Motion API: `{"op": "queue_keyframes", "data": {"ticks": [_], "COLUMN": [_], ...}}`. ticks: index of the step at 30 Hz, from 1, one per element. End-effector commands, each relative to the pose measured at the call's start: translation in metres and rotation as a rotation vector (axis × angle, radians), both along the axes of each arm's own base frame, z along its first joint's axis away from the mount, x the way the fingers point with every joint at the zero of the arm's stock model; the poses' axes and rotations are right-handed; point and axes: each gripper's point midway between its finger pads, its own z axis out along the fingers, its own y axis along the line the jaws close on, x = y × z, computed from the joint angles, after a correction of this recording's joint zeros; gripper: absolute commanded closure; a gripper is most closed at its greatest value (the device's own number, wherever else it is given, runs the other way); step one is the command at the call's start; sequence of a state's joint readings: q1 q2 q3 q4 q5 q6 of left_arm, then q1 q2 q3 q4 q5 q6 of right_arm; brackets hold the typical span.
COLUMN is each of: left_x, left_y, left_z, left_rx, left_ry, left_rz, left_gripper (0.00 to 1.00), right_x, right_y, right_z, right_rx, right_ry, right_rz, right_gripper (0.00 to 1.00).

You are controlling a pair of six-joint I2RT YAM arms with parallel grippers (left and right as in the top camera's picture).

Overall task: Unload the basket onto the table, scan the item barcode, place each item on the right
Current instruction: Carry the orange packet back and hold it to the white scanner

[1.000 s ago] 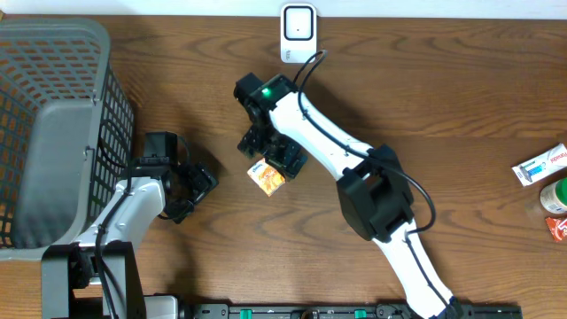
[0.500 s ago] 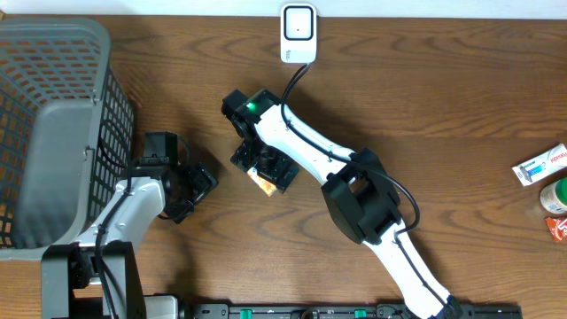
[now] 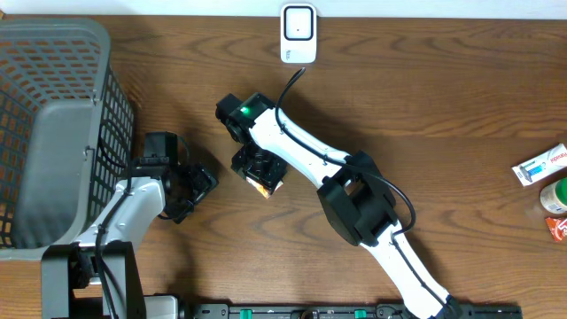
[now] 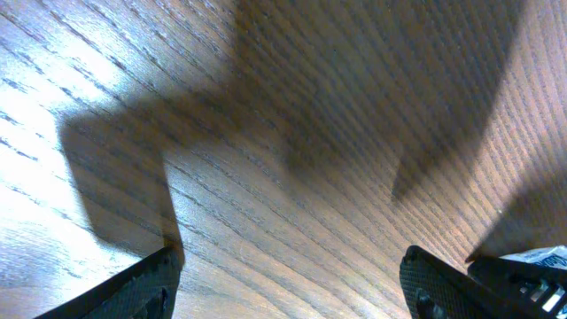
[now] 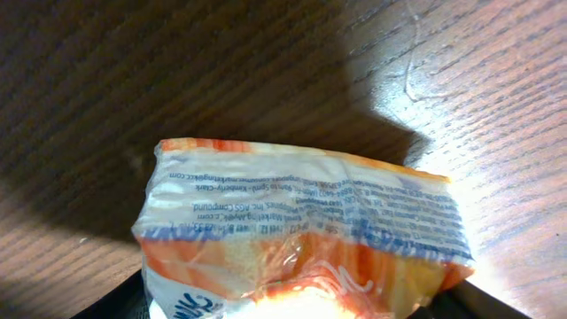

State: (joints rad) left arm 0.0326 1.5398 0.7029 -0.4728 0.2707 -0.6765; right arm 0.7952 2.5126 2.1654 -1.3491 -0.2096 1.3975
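The item, an orange and white snack packet (image 3: pixel 267 183) with blue print, lies on the wooden table left of centre. My right gripper (image 3: pixel 260 171) stands right over it. In the right wrist view the packet (image 5: pixel 301 221) fills the gap between the dark fingers, which stand at both of its ends; my right gripper (image 5: pixel 297 306) is part open around it. No barcode shows on the side I see. The white scanner (image 3: pixel 299 33) stands at the table's far edge. My left gripper (image 3: pixel 199 186) rests open to the packet's left, only bare wood between its fingers (image 4: pixel 151 283).
A grey mesh basket (image 3: pixel 115 97) takes up the far left. At the right edge lie a white and blue box (image 3: pixel 540 167), a green-lidded jar (image 3: pixel 556 195) and a red packet (image 3: pixel 556 229).
My right arm has moved left and down over the packet, and its jaws have narrowed around it. The left arm has not moved.
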Motion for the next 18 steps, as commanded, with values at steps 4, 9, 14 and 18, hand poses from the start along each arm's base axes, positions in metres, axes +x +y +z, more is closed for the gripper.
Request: {"op": "queue_keyframes", "data": {"ticks": [4, 9, 14, 18], "left_x": [-0.079, -0.079, -0.079, -0.079], "left_y": [0.033, 0.033, 0.033, 0.033], "left_z": [-0.053, -0.053, -0.053, -0.053], "left_rx": [0.170, 0.170, 0.170, 0.170], "left_ry": [0.291, 0.291, 0.291, 0.291], "left_rz": [0.017, 0.017, 0.017, 0.017], "left_gripper": [0.17, 0.17, 0.18, 0.18], "right_x": [-0.016, -0.024, -0.014, 0.004], "right_y": [-0.020, -0.021, -0.029, -0.043], "right_z": [-0.033, -0.024, -0.019, -0.016], "right_rx": [-0.073, 0.044, 0.166, 0.214], "right_ry": [0.092, 0.198, 0.230, 0.194], "right_rz": [0.092, 0.177, 0.274, 0.349], "right_gripper": [0.38, 0.43, 0.51, 0.50]}}
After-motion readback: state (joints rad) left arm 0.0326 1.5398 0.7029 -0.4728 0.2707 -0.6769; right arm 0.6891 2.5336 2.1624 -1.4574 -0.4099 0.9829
